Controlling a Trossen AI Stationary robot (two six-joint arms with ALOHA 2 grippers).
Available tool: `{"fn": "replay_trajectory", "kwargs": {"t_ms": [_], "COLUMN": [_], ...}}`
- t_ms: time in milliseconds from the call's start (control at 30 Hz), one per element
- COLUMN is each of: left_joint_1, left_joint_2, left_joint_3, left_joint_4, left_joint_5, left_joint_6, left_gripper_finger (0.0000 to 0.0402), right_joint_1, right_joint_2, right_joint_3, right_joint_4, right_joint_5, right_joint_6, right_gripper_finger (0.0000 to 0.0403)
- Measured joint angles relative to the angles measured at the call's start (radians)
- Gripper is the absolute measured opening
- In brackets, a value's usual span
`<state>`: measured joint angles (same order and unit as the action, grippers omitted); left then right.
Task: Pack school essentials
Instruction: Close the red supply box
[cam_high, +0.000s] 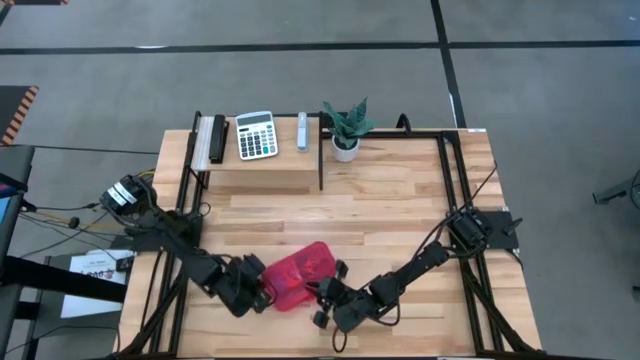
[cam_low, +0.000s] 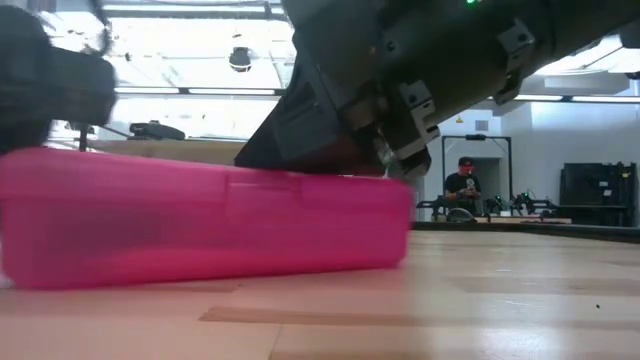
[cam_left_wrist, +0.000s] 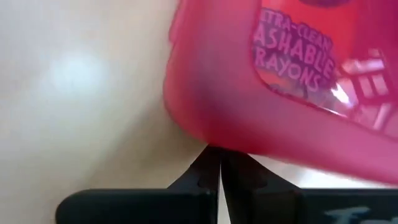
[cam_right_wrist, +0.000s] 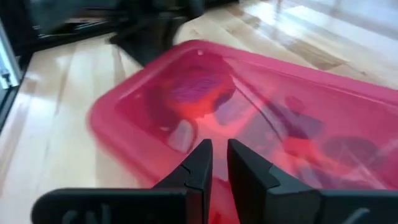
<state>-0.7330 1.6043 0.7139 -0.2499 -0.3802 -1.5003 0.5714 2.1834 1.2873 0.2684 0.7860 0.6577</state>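
Case (cam_high: 300, 273), pink and closed, lies near the counter's (cam_high: 390, 205) front edge; we see a crayon box (cam_left_wrist: 298, 59) through its lid. Left tool (cam_left_wrist: 219, 177) shut, tips touching case corner. Right tool (cam_right_wrist: 219, 163) narrowly parted, pinching the case's edge.

Grey floor (cam_high: 300, 70) surrounds my wooden table (cam_high: 400, 210). Beyond it I see bright ceiling lights (cam_low: 200, 50) and a seated person (cam_low: 463, 182).
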Motion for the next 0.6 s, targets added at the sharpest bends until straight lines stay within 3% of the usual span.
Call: {"fn": "replay_trajectory", "kwargs": {"t_ms": [400,600], "left_joint_1": [0.188,0.224], "left_joint_2": [0.001,-0.032], "left_joint_3": [-0.001,0.001], "left_joint_4": [0.021,0.028], "left_joint_5": [-0.033,-0.015], "left_joint_6": [0.278,0.326], "left_gripper_finger": [0.0000,0.0000], "right_joint_1": [-0.007,-0.008], "right_joint_2": [0.000,-0.037], "right_joint_3": [0.001,-0.002], "right_joint_4": [-0.004,-0.006], "right_joint_5": [0.002,0.045], "right_joint_6": [0.007,-0.160], "right_gripper_finger": [0.0074,0.0074]}}
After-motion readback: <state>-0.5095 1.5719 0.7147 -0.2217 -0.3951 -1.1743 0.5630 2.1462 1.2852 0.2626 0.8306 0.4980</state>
